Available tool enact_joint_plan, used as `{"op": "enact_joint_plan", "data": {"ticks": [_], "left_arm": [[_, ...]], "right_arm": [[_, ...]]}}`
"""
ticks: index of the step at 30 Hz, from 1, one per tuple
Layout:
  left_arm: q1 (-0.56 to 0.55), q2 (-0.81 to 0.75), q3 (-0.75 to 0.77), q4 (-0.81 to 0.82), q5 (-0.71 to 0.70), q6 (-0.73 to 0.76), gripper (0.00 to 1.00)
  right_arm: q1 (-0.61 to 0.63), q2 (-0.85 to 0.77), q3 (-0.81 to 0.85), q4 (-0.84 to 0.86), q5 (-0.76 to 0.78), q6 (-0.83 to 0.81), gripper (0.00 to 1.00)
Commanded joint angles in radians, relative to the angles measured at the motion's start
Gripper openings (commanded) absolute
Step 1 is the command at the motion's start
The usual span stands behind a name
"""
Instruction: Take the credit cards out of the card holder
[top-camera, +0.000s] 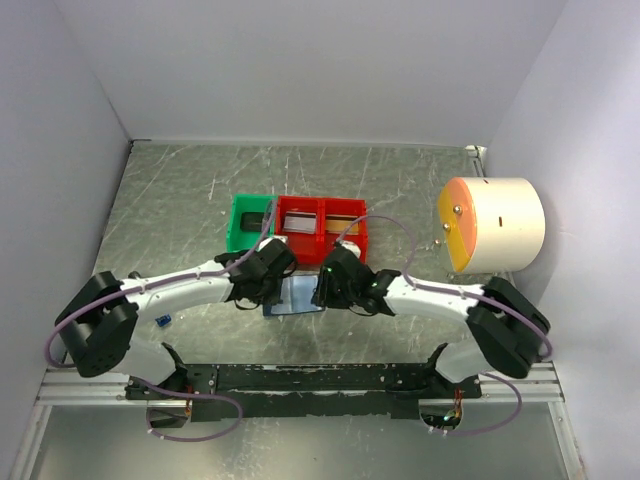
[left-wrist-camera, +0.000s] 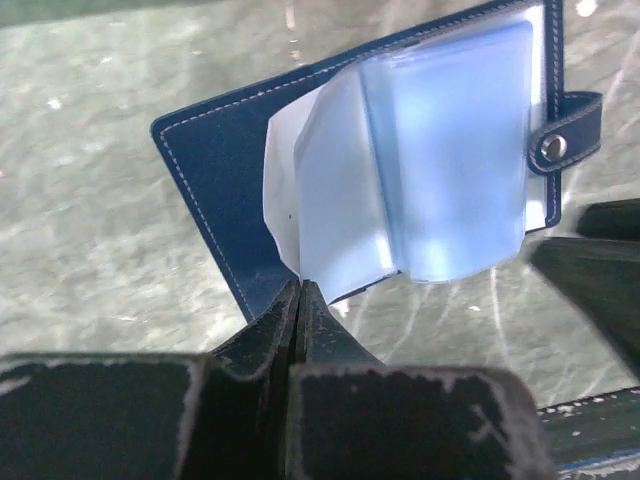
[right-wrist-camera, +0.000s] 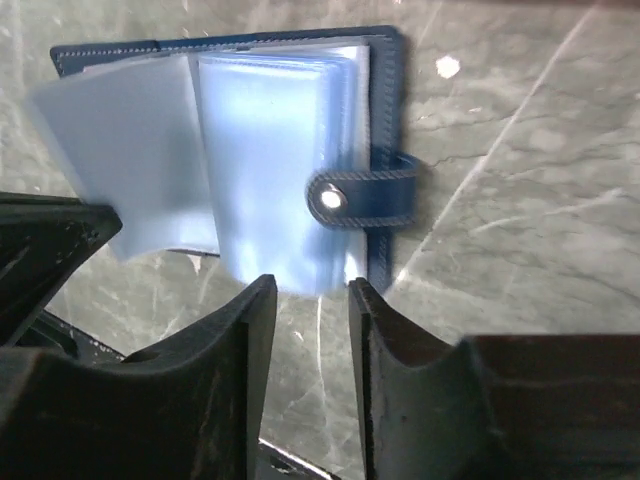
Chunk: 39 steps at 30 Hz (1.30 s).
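From overhead the two wrists cover only the sides of the card holder (top-camera: 298, 298); most of it shows between them. It lies open on the desk (top-camera: 180, 200), just in front of the red bin (top-camera: 320, 246). Its clear sleeves (right-wrist-camera: 270, 150) are cloudy blue, and I cannot tell whether any credit cards sit inside. The left jaws are pressed together at a sleeve's lower edge; whether they pinch it is unclear. The right jaws stand partly open just beside the near edge of the sleeves, gripping nothing I can see. The flat pieces in the red bin and the green bin (top-camera: 240, 238) are too small to identify. The desk is veined grey marble in pattern, between plain white walls (top-camera: 300, 60).
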Motion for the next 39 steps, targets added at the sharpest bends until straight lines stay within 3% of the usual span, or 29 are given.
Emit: {"op": "enact_joint_plan", "data": {"ticks": [1,3,6,8,12,16,19,27,34,39], "left_arm": [[-0.004,-0.067,-0.035,-0.081,-0.117,0.019,0.07],[-0.004,-0.082,-0.051,-0.079,-0.117,0.016,0.09],[-0.003,-0.102,-0.06,-0.087,-0.126,-0.014,0.19],[-0.003,-0.118,-0.061,-0.085,-0.121,-0.027,0.33],[-0.004,-0.152,-0.058,-0.102,-0.136,-0.066,0.46],[-0.004,-0.207,-0.056,-0.167,-0.173,-0.117,0.49],[-0.004,-0.289,-0.083,-0.181,-0.183,-0.141,0.55],[0.004,-0.461,-0.113,-0.217,-0.185,-0.171,0.63],[0.006,-0.491,-0.108,-0.225,-0.16,-0.183,0.63],[0.006,-0.528,-0.1,-0.245,-0.169,-0.189,0.72]], "right_arm": [[-0.003,-0.133,0.004,-0.104,0.122,-0.034,0.38],[-0.016,-0.161,0.017,-0.12,0.131,-0.05,0.4],[-0.028,-0.16,0.052,-0.121,0.101,-0.081,0.41],[-0.028,-0.139,0.065,-0.06,0.024,-0.11,0.41],[-0.017,-0.047,0.074,0.115,-0.148,-0.106,0.37],[-0.01,0.091,0.171,0.116,-0.163,-0.146,0.36],[-0.011,0.175,0.271,0.001,-0.082,-0.215,0.35],[-0.006,0.31,0.318,-0.129,0.049,-0.3,0.39],[0.038,0.226,0.144,-0.058,-0.03,-0.21,0.4],[0.06,0.101,0.077,-0.028,-0.057,-0.158,0.4]]}}
